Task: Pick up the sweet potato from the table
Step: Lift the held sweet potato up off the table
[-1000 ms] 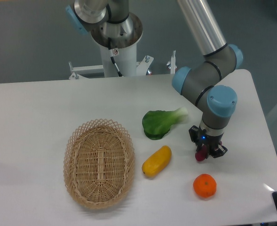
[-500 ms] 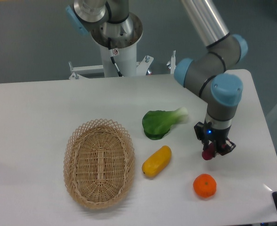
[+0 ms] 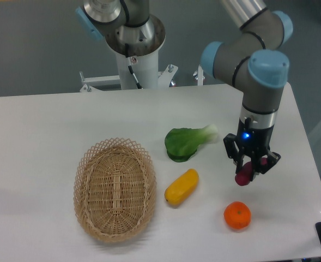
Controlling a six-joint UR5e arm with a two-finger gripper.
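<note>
The black two-finger gripper (image 3: 251, 168) has its fingers closed on the small reddish-purple sweet potato (image 3: 244, 173), which hangs above the large white table (image 3: 51, 125), above and just right of the round orange fruit (image 3: 237, 215). The oblong yellow vegetable (image 3: 181, 186) lies left of that fruit, beside the oval wicker basket (image 3: 114, 188).
</note>
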